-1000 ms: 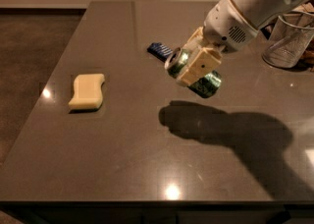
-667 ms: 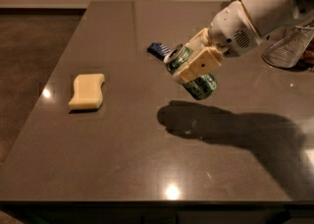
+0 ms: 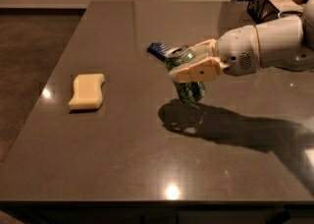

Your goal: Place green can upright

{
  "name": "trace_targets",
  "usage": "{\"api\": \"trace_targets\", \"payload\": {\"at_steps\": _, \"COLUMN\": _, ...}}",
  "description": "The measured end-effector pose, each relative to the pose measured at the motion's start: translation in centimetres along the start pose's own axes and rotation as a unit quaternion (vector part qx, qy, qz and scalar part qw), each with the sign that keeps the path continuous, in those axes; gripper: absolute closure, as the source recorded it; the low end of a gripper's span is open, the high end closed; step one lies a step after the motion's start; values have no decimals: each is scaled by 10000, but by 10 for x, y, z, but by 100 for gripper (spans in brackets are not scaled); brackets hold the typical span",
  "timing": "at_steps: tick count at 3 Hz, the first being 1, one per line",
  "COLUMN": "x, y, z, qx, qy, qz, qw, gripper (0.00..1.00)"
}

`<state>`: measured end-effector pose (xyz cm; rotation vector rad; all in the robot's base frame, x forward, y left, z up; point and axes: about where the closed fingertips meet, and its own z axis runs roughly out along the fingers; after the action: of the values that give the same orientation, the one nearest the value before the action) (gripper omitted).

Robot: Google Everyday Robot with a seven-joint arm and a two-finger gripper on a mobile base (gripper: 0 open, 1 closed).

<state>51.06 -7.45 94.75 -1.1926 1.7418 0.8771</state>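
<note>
Your pincer (image 3: 180,66) is clamped around the can (image 3: 189,91), near the middle of the desk (image 3: 122,144). The can is almost upright, silver top up and leaning a little; you cannot tell if its base touches the desk. A blue wrapper (image 3: 157,49) lies just behind it, and a yellow sponge (image 3: 87,90) sits well to the left.

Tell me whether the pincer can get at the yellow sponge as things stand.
Probably not yet: the pincer is shut on the green can, so it has no free grip. The way itself looks open, with nothing on the table between it and the yellow sponge.
</note>
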Motion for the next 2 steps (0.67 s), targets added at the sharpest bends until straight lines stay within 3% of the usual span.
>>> {"api": "trace_targets", "payload": {"at_steps": 1, "x": 1, "y": -4, "z": 2, "qx": 164, "qy": -787, "qz": 75, "qw": 9967, "gripper": 100}}
{"api": "trace_targets", "payload": {"at_steps": 2, "x": 4, "y": -7, "z": 3, "qx": 224, "qy": -1395, "qz": 37, "qw": 9900, "gripper": 100}}
